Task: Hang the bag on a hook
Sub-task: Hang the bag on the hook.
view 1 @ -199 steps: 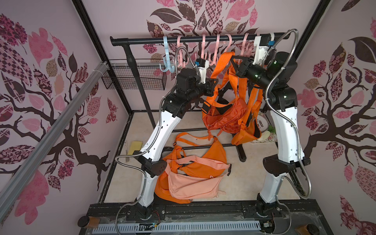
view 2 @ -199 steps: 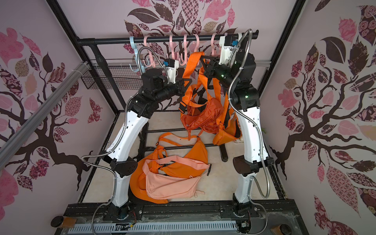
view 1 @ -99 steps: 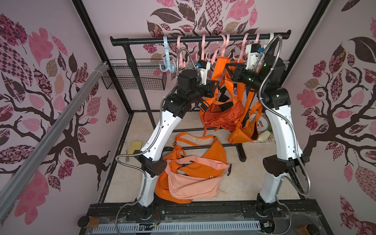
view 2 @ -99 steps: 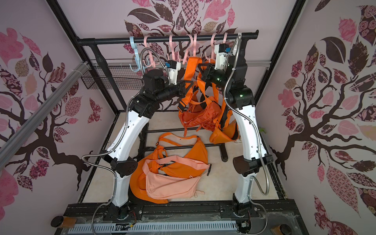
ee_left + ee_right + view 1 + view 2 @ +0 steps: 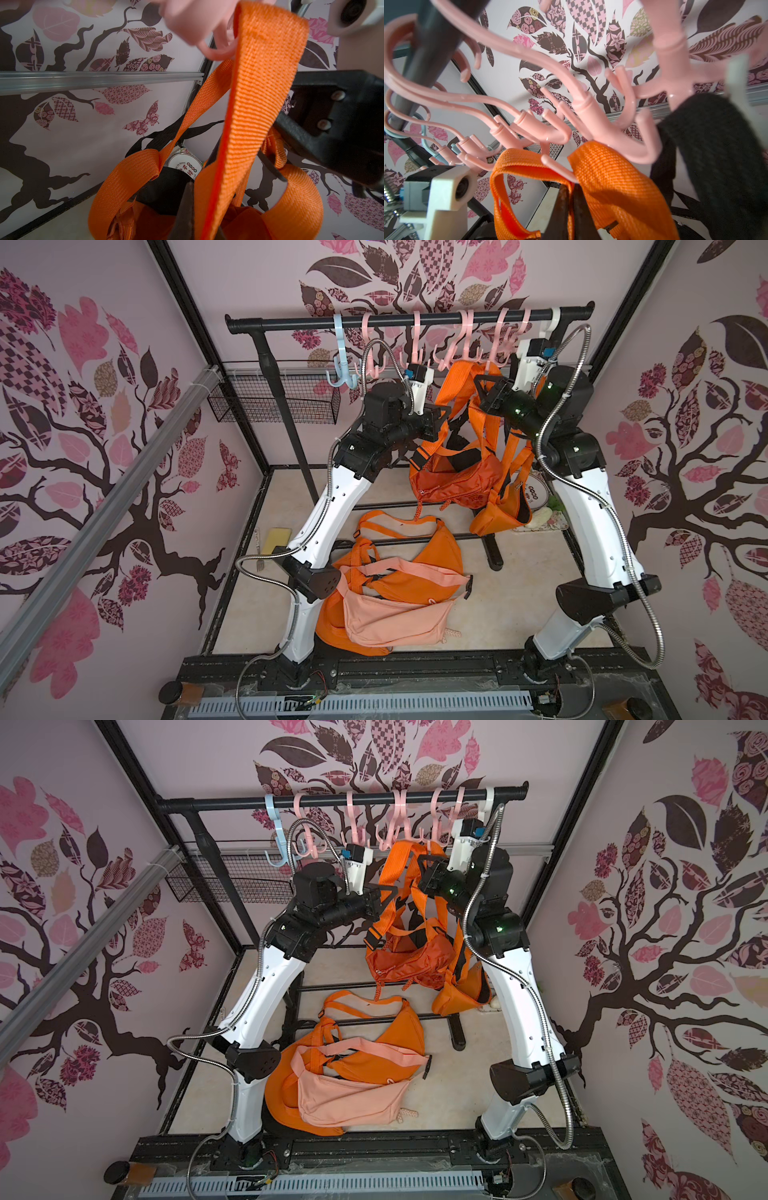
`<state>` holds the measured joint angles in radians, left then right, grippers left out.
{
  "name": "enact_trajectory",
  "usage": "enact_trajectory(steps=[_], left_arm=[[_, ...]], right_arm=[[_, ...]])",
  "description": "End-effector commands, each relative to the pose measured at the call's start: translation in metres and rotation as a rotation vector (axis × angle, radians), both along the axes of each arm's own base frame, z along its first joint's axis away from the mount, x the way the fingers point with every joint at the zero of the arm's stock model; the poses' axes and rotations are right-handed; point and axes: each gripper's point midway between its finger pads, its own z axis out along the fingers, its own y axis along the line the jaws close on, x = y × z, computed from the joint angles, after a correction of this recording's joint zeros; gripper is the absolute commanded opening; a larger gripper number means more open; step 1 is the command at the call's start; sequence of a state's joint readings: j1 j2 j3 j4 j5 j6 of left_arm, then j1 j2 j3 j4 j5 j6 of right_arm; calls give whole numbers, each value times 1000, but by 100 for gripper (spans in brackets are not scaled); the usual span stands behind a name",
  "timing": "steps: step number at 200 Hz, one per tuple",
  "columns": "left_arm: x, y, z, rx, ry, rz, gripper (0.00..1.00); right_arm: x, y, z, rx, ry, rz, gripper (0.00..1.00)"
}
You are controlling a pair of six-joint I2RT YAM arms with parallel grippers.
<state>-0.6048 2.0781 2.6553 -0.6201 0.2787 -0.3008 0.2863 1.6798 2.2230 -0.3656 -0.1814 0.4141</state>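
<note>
Both arms reach up toward the black rail (image 5: 374,322).

The orange bag (image 5: 455,483) hangs in the air below the row of pink hooks (image 5: 466,337), clear of the floor. It is carried by its strap (image 5: 459,383).

Left gripper (image 5: 443,419): jaws pressed together, pinching one run of the strap partway down. In the left wrist view we see the webbing rise straight from the fingers.

Right gripper (image 5: 572,199): jaws pinching the strap just under its top fold. In the right wrist view a prong (image 5: 556,168) of one hook lies against that fold and touches it. We cannot tell whether the strap sits over the prong or only beside it.

In both top views the top of the strap loop reaches the lower ends of the hooks.

A second orange bag (image 5: 498,514) hangs just beside the first, on the right arm's side.

On the floor between the arms, a peach bag (image 5: 395,614) lies on another orange one (image 5: 436,547).
</note>
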Motion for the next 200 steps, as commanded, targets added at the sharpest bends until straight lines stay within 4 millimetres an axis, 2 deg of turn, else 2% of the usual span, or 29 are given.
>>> enact_trajectory(steps=[1, 8, 21, 38, 54, 60, 67, 113, 147, 200], left_arm=[[-9, 8, -3, 33, 22, -4, 0], [-10, 9, -2, 32, 21, -5, 0], [-12, 9, 2, 24, 14, -8, 0], [-18, 11, 16, -9, -8, -16, 0], [-23, 16, 31, -41, -39, -14, 0], [-26, 18, 38, -53, -52, -10, 0], [-28, 21, 45, -63, -68, -5, 0], [-37, 33, 70, -112, -116, 19, 0], [-39, 27, 69, -137, -94, -11, 0], [-34, 13, 58, -141, -57, -34, 0]], right_arm=[[0, -31, -5, 17, 33, -145, 0], [1, -32, -11, 15, 48, -150, 0], [-5, -32, -7, 28, 29, -140, 0], [-18, -26, 8, 49, -27, -82, 0], [-30, -12, 25, 47, -68, 10, 0], [-28, -7, 23, 44, -58, 41, 0], [-34, -4, 35, 49, -73, 69, 0], [-44, 4, 49, 55, -87, 129, 0], [-38, 6, 37, 48, -61, 134, 0], [-22, 9, 27, 37, -34, 122, 0]])
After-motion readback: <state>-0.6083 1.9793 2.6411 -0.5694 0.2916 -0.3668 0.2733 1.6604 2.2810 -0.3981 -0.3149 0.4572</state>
